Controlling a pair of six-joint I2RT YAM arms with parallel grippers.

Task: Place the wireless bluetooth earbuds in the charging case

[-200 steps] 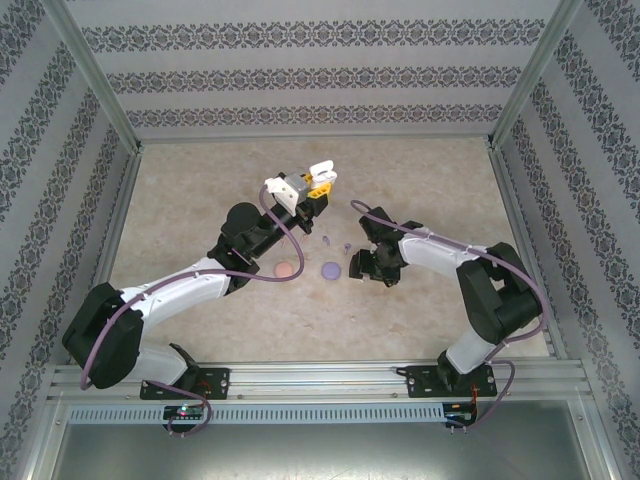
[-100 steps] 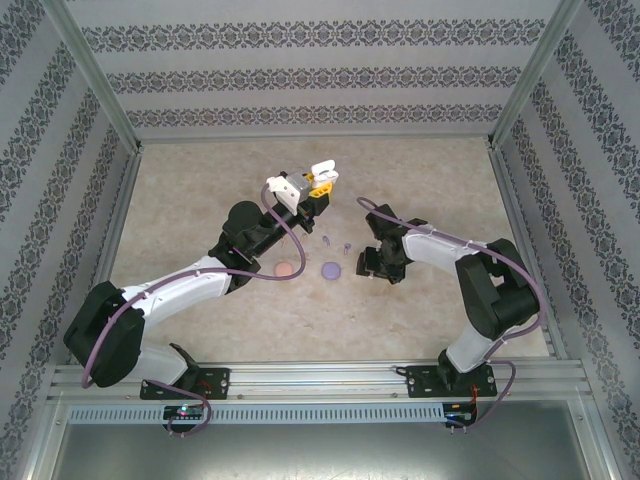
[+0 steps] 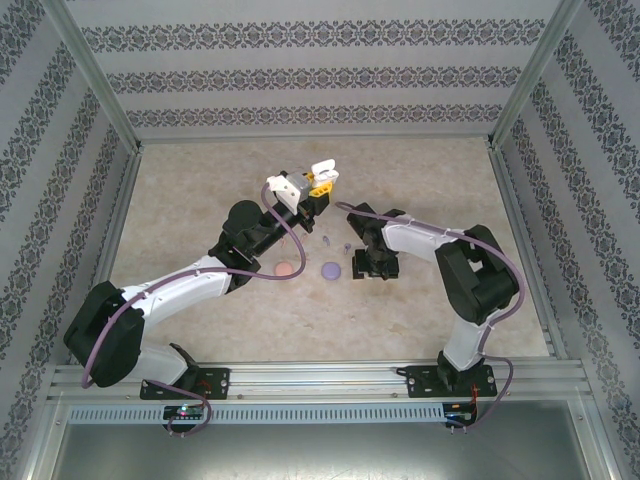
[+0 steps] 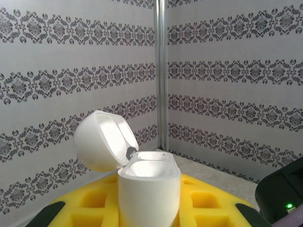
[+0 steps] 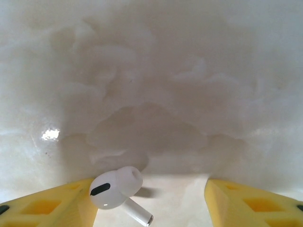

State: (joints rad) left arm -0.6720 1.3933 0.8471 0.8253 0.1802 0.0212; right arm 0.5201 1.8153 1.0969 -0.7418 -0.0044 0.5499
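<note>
Left gripper (image 4: 149,210) is clenched on the white charging case (image 4: 149,187), which stands upright at lower centre of the left wrist view, its lid (image 4: 104,142) hinged back toward upper left. Right gripper (image 5: 151,203) is released, its yellow fingers (image 5: 47,205) in the lower corners of the right wrist view; the white earbud (image 5: 116,188) lies on the counter (image 5: 156,71) between them, close against the lower-left finger, stem pointing lower right. In the top view, a purple case (image 3: 331,269) sits just left of the right gripper, a pink case (image 3: 287,269) further left, and small purple earbuds (image 3: 327,240) just above them.
</note>
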